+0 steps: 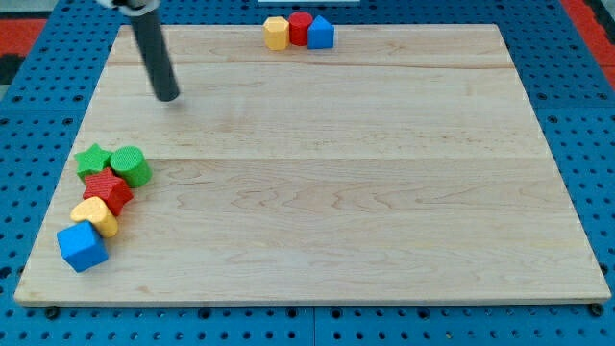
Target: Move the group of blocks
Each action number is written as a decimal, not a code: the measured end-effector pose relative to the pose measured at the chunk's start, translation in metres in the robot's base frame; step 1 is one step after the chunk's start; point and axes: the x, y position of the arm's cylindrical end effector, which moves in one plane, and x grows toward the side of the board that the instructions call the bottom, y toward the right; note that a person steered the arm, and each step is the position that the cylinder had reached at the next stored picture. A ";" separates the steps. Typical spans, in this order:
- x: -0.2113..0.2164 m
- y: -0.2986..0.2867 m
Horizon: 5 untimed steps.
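Note:
Five blocks cluster at the board's left edge: a green star (92, 160), a green cylinder (129, 165), a red star (108, 191), a yellow block (94, 216) and a blue cube (81, 246), each touching its neighbour. Three more blocks sit together at the view's top edge: a yellow block (277, 33), a red cylinder (301, 28) and a blue block (321, 34). My tip (168, 96) rests on the board at the upper left, well above the left cluster and far left of the top group, touching no block.
The wooden board (327, 192) lies on a blue pegboard surface (586, 144). The rod rises from the tip out of the view's top left.

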 end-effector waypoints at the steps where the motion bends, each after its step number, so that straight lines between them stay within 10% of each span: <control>1: 0.000 -0.011; 5: 0.054 -0.065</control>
